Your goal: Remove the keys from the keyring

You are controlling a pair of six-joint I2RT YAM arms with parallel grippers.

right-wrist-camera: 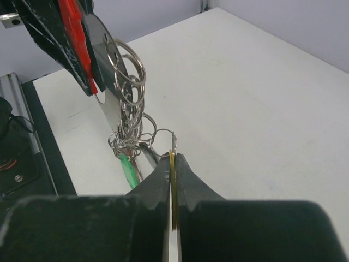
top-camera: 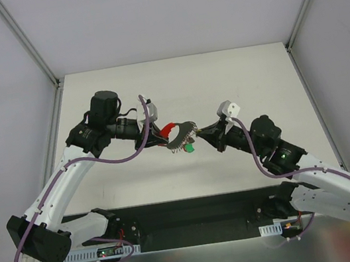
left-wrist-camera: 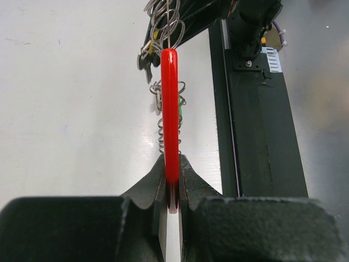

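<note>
The keys (top-camera: 183, 138) hang in a bunch above the table between my two grippers. My left gripper (top-camera: 159, 135) is shut on the red handle of the keyring, which the left wrist view shows edge-on between the jaws (left-wrist-camera: 172, 164). My right gripper (top-camera: 200, 131) is shut on the yellow key (right-wrist-camera: 172, 164), a thin yellow edge pinched between its jaws (right-wrist-camera: 172, 158). The keyring (right-wrist-camera: 130, 93) is a dark grey curved plate with silvery wire rings along its edge. A green key (right-wrist-camera: 128, 168) dangles below the rings.
The white table (top-camera: 234, 81) lies under the bunch. A black base plate (top-camera: 196, 218) runs along the near edge with both arm mounts. Grey walls with metal posts (top-camera: 29, 41) close in the sides and back.
</note>
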